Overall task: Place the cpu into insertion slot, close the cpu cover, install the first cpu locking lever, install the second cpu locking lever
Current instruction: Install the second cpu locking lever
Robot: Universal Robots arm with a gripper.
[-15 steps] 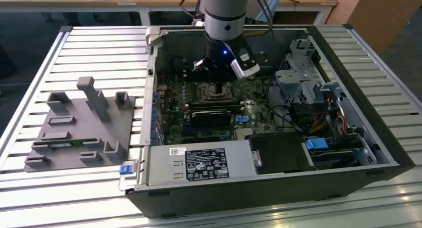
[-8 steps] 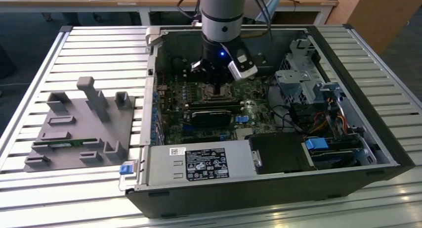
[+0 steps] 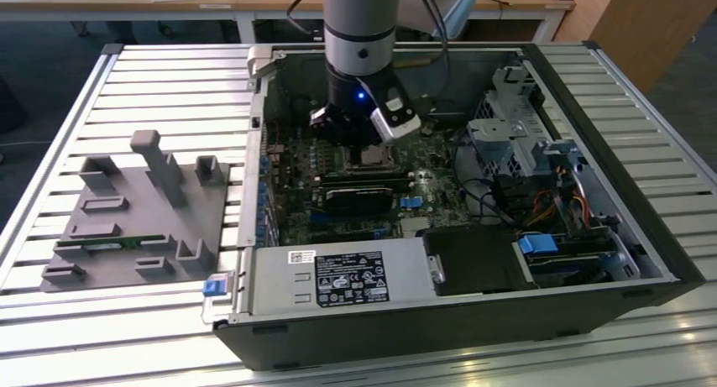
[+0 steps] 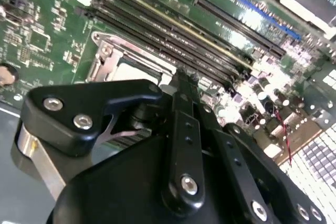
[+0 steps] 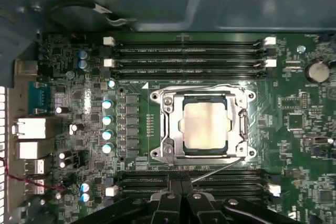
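A: Hanging low inside the open computer case [image 3: 627, 236], the gripper [image 3: 364, 148] sits over the green motherboard [image 5: 294, 171], right above the socket area in the exterior view. Its two fingers [image 5: 181, 195] look pressed together in the first wrist view, edge against edge, and I see nothing between them.

B: So where is the cpu [image 5: 206, 125]?

A: Already down in the insertion slot [image 5: 203, 125]. Its pale metal face shows square and flat through the window of the cpu cover [image 5: 173, 129], and that silver frame looks folded down around it. My reading is that the chip is seated and the cover lowered.

B: And the levers?

A: One thin wire lever [image 5: 218, 171] runs slantwise from the socket's corner out towards the fingertips, lying across the memory slots [image 5: 189, 56]. It does not look tucked under its catch, so I judge it not yet latched. A second thin rod seems to follow the far edge of the frame; whether it is locked I cannot tell.

B: Why would the fingers be held shut like that?

A: Probably to make one narrow tip for pushing a wire lever, not for pinching. That is a guess from the pose alone.

B: How does the socket lie relative to the tool?

A: Just beyond the fingertips, near but apart, the free lever reaching closest to them. In the second wrist view the socket's metal rim [image 4: 105, 61] shows just past the finger tip [image 4: 184, 80].

B: Anything else around?

A: A grey parts fixture [image 3: 134, 219] rests on the slatted table [image 3: 112, 337], at the exterior view's left of the case.
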